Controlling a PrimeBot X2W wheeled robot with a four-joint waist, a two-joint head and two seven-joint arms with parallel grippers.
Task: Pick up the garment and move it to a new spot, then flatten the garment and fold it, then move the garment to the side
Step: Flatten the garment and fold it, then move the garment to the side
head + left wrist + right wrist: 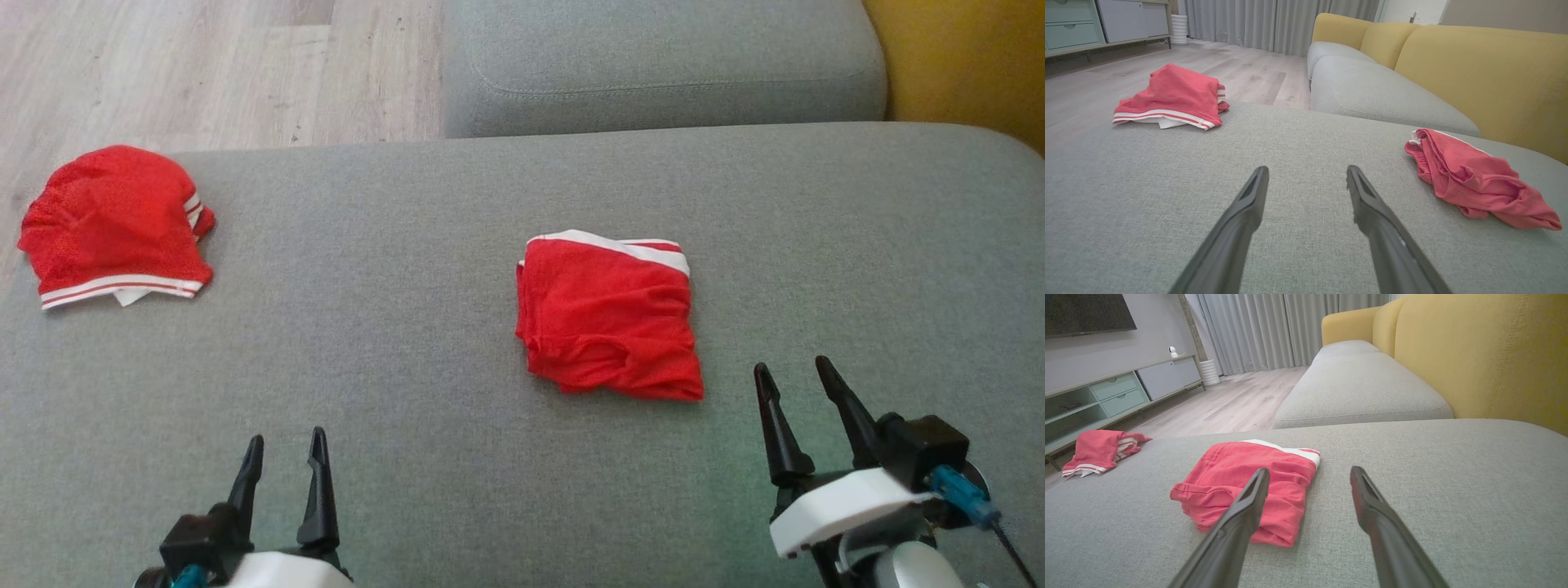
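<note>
Red folded garment (608, 314) on grey cushion (392, 376)

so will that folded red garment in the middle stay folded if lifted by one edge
Probably not: the folded garment is thin, wrinkled cloth with loose layers, so it likely droops open. Pushed on the textured grey cushion, it may bunch, not slide.

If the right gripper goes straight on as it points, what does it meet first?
Probably only bare grey cushion: the right gripper aims just right of the folded red garment; depth unclear.
</note>
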